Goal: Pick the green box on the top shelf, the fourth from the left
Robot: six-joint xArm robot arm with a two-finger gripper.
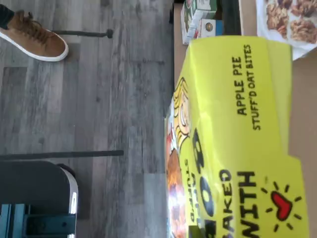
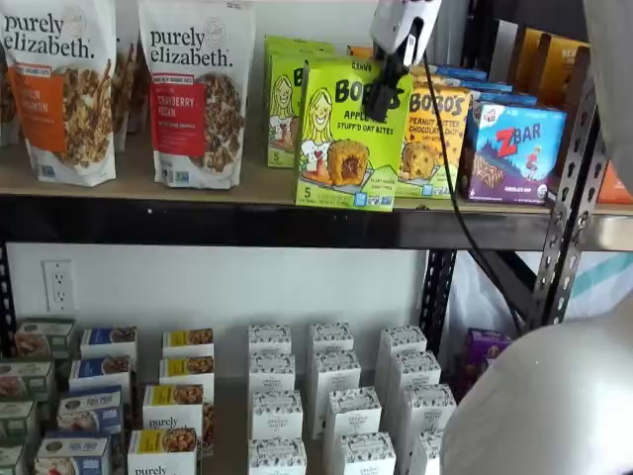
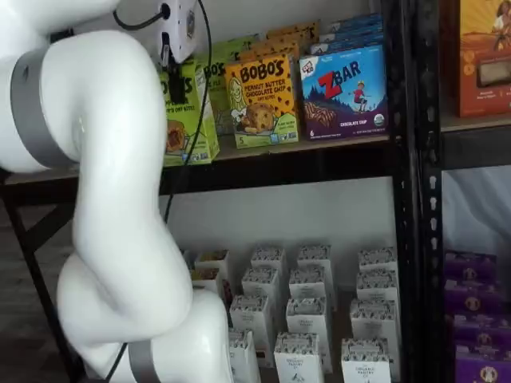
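Observation:
The green box [image 2: 341, 148] reads "BOBO'S Apple Pie Stuff'd Oat Bites" and stands at the front edge of the top shelf [image 2: 148, 218], drawn forward of its row and slightly tilted. My gripper [image 2: 381, 94] comes down from above, its black fingers closed on the box's top right part. In a shelf view the gripper [image 3: 174, 84] is on the same green box [image 3: 190, 128], partly hidden by my arm. The wrist view shows the box's top and front [image 1: 237, 139] close up, over the grey floor.
More green boxes [image 2: 280, 99] stand behind it. A yellow-orange Bobo's box [image 2: 435, 129] and a blue ZBar box [image 2: 509, 148] are to its right, granola bags [image 2: 193, 89] to its left. A black upright [image 2: 564, 208] is at the right. White cartons [image 2: 336, 396] fill the lower shelf.

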